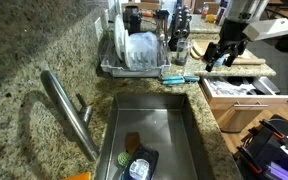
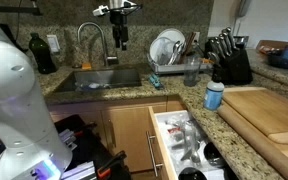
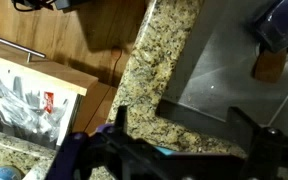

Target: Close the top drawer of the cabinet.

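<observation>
**Top drawer out, gripper up over the counter edge**

Your gripper (image 1: 222,60) hangs above the granite lip beside the sink (image 1: 174,120), its fingers spread apart. The top drawer (image 2: 182,140) juts out of the cabinet (image 2: 119,125), with open room between its front and the gripper.

Speckled tan granite top (image 2: 196,99) of the cabinet (image 2: 119,125), also seen in an exterior view (image 1: 24,50); steel sink (image 2: 104,80) set into it at left, faucet (image 2: 94,40) at its far edge. Dark bottle (image 2: 42,55) far left by the wall. Dish rack (image 2: 169,55) with plates just right of the sink, a clear cup (image 2: 192,72) beside it, a teal-handled item (image 1: 179,77) lying along the rack's near edge. Knife block (image 2: 229,65) far right, blue-capped bottle (image 2: 215,95) nearer, just beside a wooden cutting board (image 2: 269,115) at near right; dark bowl (image 2: 284,52) far right corner
</observation>
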